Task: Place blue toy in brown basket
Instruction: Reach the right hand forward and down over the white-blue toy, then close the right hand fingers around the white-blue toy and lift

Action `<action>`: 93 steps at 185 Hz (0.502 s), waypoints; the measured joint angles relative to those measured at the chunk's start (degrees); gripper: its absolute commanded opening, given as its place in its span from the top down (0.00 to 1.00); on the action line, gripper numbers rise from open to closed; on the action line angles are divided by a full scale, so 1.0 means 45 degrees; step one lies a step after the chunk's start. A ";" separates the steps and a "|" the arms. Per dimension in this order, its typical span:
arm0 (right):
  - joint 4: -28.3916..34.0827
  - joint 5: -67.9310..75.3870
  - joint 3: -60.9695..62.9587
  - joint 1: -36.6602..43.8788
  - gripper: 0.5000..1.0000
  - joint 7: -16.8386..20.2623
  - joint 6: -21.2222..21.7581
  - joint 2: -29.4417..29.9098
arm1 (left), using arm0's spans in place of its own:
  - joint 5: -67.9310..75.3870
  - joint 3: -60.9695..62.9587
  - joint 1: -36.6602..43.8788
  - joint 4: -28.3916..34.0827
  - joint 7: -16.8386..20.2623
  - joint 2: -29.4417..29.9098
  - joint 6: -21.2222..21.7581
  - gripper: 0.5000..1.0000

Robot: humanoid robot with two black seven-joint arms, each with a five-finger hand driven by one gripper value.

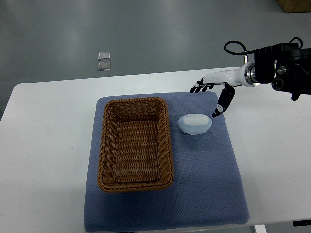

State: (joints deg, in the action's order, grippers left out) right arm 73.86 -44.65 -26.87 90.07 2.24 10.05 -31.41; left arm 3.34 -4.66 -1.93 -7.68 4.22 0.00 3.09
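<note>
A pale blue, rounded toy with a small face lies on the blue mat, just right of the brown wicker basket. The basket holds nothing. My right hand comes in from the right edge and hovers over the mat's far right corner, just above and right of the toy. Its fingers are spread and its thumb points down toward the toy's right side, apart from it. The hand holds nothing. My left arm does not show.
The mat lies on a white table with its far edge near the top and grey floor beyond. Two small clear squares lie on the floor. The right arm's black wrist housing hangs over the table's right side.
</note>
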 measured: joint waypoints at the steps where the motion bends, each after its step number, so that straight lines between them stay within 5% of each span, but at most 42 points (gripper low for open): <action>1: 0.0000 0.0029 -0.0002 0.0000 0.20 0.0032 -0.0005 0.0031 | 0.0000 0.0000 0.0000 0.0000 0.0000 0.0000 0.0000 0.00; 93: -0.0411 0.2183 -0.0260 -0.0485 0.26 0.2346 -0.0976 0.1886 | 0.0000 0.0000 0.0003 0.0001 0.0000 0.0000 0.0000 0.00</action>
State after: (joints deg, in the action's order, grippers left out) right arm 72.01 -34.83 -28.04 87.89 12.80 5.65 -22.92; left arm 3.34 -4.66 -1.92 -7.68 4.22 0.00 3.09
